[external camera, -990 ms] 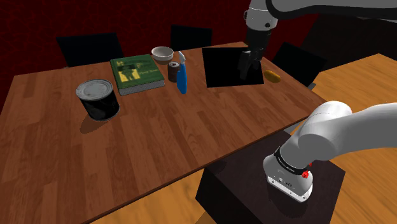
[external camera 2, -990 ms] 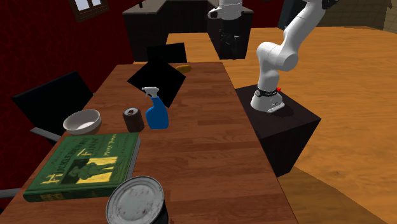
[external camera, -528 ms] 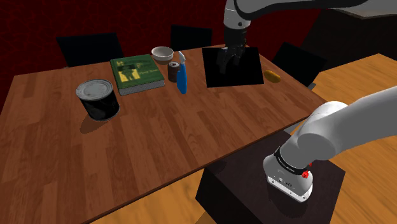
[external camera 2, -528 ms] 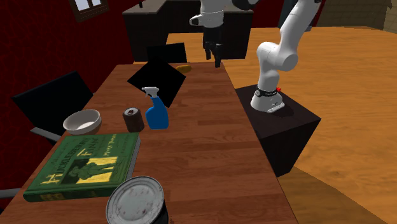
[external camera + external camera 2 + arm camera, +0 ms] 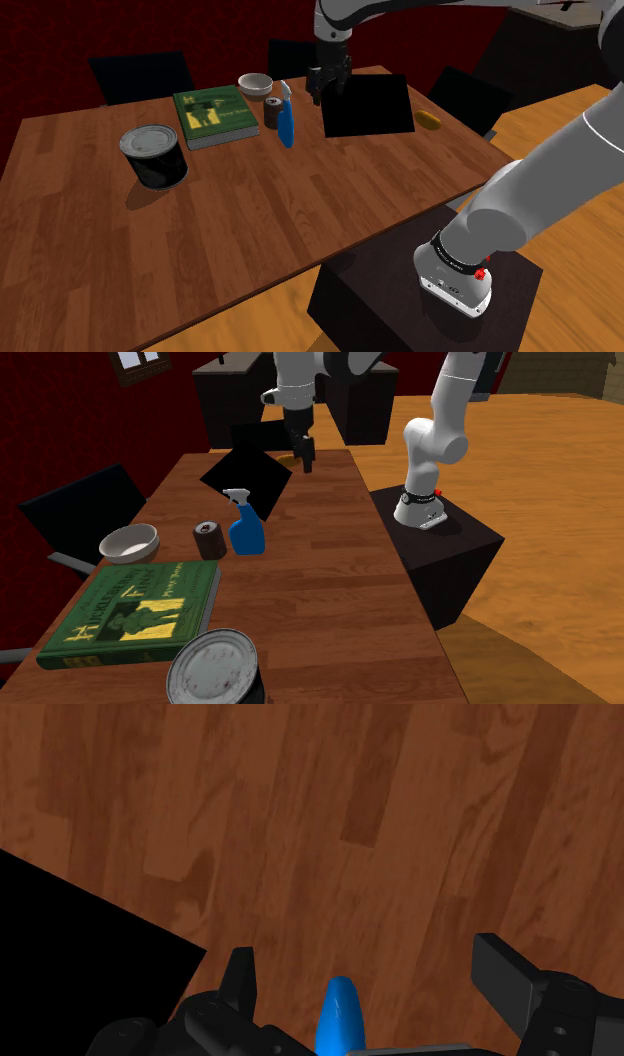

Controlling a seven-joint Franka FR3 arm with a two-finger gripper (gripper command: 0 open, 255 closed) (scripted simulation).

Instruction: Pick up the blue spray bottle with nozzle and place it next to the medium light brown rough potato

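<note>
Wooden table [image 5: 250,210], can [image 5: 153,155] placed at its nine o'clock, book [image 5: 214,114] at eleven, bowl [image 5: 255,84], spray bottle [image 5: 286,122] at twelve, black mat [image 5: 372,108], potato [image 5: 429,121] at two

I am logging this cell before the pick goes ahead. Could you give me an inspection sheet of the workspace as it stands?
Surface: wooden table, with a flat black mat lying on it.
Job's things: blue spray bottle upright beside the mat; potato on the mat's other side, near the table edge.
Clutter: green book, dark can, pale bowl, small brown cylinder close by the bottle.
Grippers: gripper above the table near the bottle, jaws apart, holding nothing.
Cables: nothing seen.
Surroundings: black chairs, dark red wall, wooden floor, black stand.
</note>
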